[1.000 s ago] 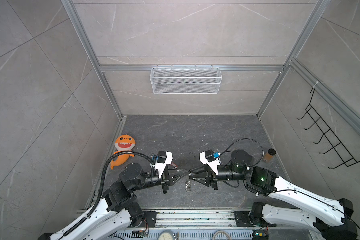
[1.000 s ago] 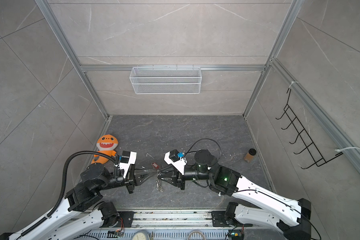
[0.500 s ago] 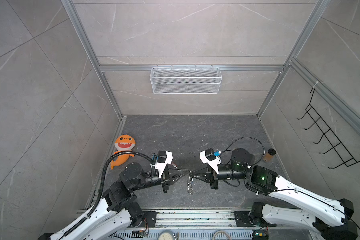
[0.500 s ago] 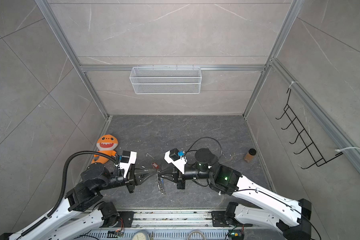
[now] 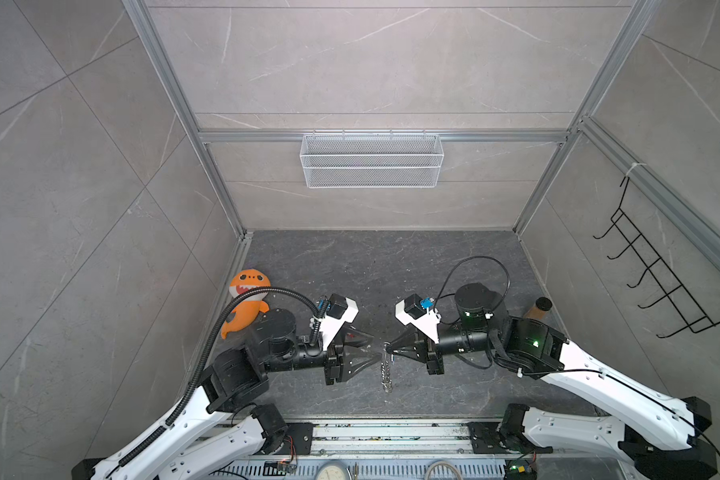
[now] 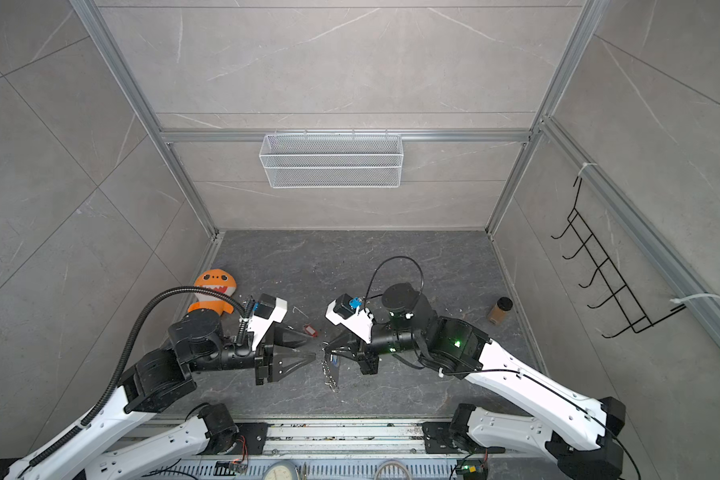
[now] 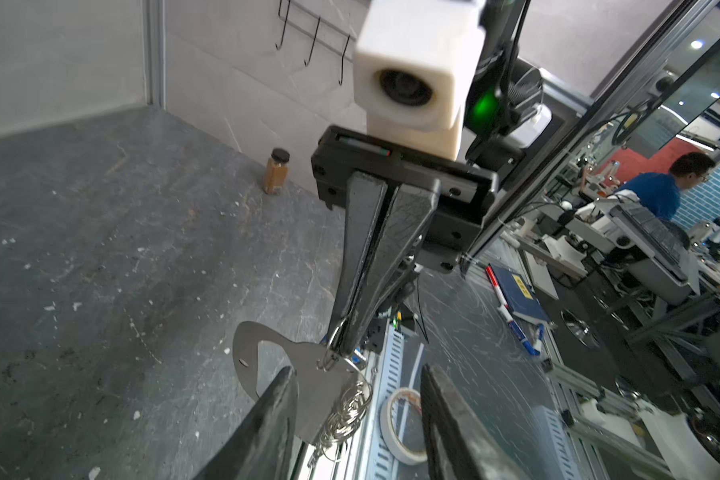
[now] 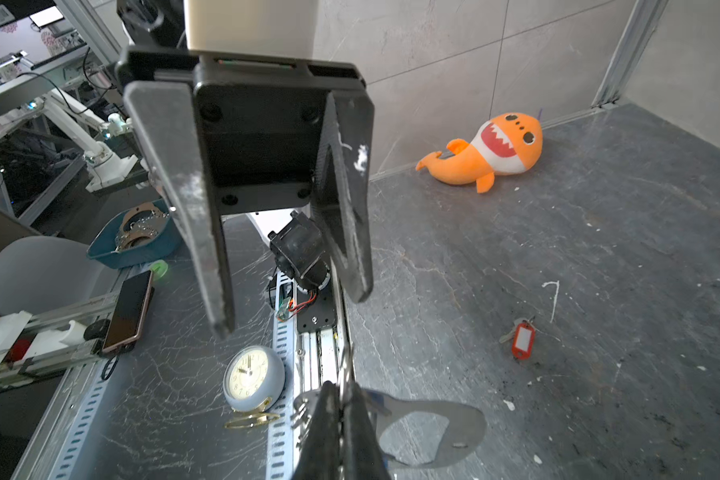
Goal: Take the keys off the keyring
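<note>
1. At the lower middle of both top views, your right gripper (image 5: pixel 388 350) is clamped shut on the top ring of the keyring (image 5: pixel 386 372), which hangs below its tips.
2. Your left gripper (image 5: pixel 376 350) faces it from the left. Its fingers (image 5: pixel 359 337) are spread with nothing between them, and the tips are just beside the keyring.
3. In the left wrist view, the keyring's flat grey loop (image 7: pixel 262 353) juts left of the rings (image 7: pixel 352 409), at the lower middle of the frame.
4. The red key (image 6: pixel 309 331) lies loose on the floor, just above the left fingers and apart from the keyring.
5. The shark (image 5: pixel 246 305) sits at the left wall; the jar (image 5: pixel 540 309) stands at the right.
</note>
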You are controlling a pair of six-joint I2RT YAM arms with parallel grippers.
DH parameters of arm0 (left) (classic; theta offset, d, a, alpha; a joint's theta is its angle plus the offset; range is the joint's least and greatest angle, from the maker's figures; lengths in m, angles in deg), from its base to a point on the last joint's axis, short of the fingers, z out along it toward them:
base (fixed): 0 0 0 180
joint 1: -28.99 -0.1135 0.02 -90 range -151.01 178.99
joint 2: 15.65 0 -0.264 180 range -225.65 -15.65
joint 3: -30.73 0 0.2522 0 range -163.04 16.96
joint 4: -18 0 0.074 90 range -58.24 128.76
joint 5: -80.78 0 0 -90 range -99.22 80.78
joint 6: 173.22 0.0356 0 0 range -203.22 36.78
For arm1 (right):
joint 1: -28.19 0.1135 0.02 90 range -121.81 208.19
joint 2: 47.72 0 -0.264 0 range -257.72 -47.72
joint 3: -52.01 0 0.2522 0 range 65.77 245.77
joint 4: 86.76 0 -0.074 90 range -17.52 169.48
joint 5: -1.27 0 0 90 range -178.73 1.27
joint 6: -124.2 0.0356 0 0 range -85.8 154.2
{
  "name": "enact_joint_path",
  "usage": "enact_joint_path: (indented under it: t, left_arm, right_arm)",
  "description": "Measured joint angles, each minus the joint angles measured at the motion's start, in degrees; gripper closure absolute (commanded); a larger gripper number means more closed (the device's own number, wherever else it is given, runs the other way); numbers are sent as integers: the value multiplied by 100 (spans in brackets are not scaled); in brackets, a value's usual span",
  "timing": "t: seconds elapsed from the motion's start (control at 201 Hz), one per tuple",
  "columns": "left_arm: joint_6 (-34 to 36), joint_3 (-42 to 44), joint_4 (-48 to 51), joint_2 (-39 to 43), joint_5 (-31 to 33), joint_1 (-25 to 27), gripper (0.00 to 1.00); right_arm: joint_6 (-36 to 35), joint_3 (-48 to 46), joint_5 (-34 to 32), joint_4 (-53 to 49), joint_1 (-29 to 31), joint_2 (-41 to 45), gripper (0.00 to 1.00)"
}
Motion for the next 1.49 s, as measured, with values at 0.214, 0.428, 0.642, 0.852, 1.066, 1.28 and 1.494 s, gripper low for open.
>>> enact_joint_path:
  t: [0.214, 0.428, 0.642, 0.852, 1.066, 1.28, 1.494]
  left_arm:
    - [127, -225, 568, -461, -284, 0, 67]
    - [201, -348, 741, -511, -435, 0, 73]
    - [243, -417, 756, -573, -538, 0, 73]
    - [289, -468, 826, -761, -577, 0, 82]
    - [413, -562, 916, -813, -584, -11, 94]
    - [522, -581, 960, -826, -599, -11, 88]
    - [485, -608, 938, -901, -629, -20, 98]
  right_arm:
    - [-282, 365, 313, -588, -31, -297, 100]
    - [-374, 474, 433, -859, -31, -389, 100]
    - [-391, 544, 472, -949, -31, -437, 100]
    - [-391, 551, 520, -973, -37, -540, 100]
    - [-387, 555, 592, -1078, -70, -544, 100]
    - [-348, 555, 629, -1084, -74, -546, 100]
    - [-345, 555, 610, -1113, -74, -555, 100]
